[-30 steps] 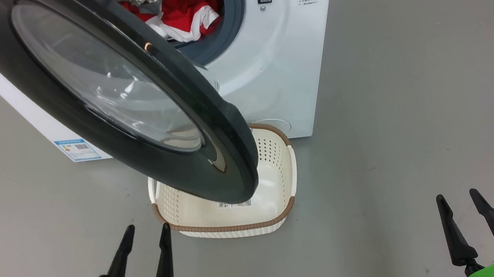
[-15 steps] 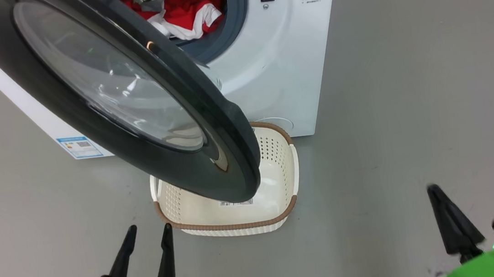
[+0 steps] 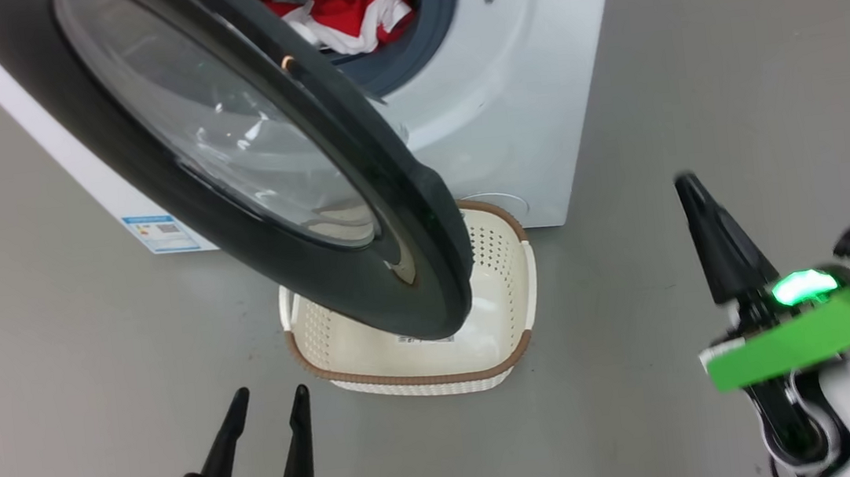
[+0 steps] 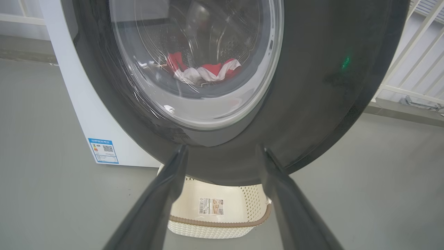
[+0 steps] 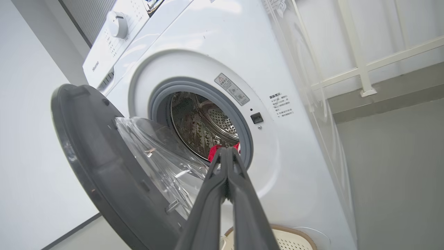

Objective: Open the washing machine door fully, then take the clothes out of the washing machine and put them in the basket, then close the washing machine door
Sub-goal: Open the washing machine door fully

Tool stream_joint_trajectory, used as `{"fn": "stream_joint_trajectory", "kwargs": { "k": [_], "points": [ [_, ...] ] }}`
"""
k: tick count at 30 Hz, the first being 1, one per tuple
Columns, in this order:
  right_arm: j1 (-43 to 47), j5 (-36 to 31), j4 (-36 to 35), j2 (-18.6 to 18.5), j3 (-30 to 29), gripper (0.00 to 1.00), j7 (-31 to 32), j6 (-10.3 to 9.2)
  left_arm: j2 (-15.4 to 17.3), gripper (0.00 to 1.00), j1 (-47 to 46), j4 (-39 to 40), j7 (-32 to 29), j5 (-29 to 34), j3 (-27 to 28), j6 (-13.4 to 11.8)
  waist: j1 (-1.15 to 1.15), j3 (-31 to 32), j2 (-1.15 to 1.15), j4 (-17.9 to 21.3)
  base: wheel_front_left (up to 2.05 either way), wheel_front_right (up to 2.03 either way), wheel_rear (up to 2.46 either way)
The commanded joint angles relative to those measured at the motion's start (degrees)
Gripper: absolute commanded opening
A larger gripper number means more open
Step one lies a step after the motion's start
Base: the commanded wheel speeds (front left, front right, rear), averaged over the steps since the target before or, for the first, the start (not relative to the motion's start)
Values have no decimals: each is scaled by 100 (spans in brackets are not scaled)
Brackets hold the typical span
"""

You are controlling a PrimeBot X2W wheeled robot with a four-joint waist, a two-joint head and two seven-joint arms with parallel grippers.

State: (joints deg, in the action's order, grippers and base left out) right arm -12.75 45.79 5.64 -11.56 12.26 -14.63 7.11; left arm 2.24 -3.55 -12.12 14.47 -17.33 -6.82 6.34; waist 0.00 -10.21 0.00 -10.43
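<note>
The washing machine [image 3: 492, 89] is white, its door [image 3: 242, 147] glossy black; clothes [image 3: 360, 0] red-and-white; basket [image 3: 508, 265] cream, perforated, brown-rimmed.

I'm working in a bare, lab-like test room: grey floor [image 3: 732, 80], white wall [image 5: 27, 139], white railing [image 5: 358, 55], washing machine [image 3: 504, 88] standing alone.

Floor [image 3: 730, 64]: washing machine [image 3: 504, 88], basket [image 3: 424, 378], perhaps touching

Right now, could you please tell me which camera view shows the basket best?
The head view: the basket shows most of its rim and perforated wall, though the washing machine door covers part. The left wrist view gives its near rim and label under the door; the right wrist view, a sliver.
</note>
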Motion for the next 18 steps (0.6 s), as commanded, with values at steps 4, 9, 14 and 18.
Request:
{"fn": "stream_joint_trajectory", "kwargs": {
  "k": [4,9,14,18],
  "points": [
    [-661,1043,-228,-245,627,0,-37,37,64,100,-126,144,52,-59,95,-45,0,-44,0,-157,0,0,0],
    [-1323,2453,-284,-649,1433,0,27,37,64,100,-159,152,52,-98,-1,-53,0,-126,0,-300,0,0,0],
    [-1831,3630,-327,-956,1927,0,657,37,64,100,-212,165,52,-156,-52,-76,0,-222,0,-400,0,0,0],
    [-2184,4460,-162,-1108,2033,0,1478,37,64,100,-296,181,52,-226,-145,-78,0,-336,0,-531,0,0,0]
  ]
}}
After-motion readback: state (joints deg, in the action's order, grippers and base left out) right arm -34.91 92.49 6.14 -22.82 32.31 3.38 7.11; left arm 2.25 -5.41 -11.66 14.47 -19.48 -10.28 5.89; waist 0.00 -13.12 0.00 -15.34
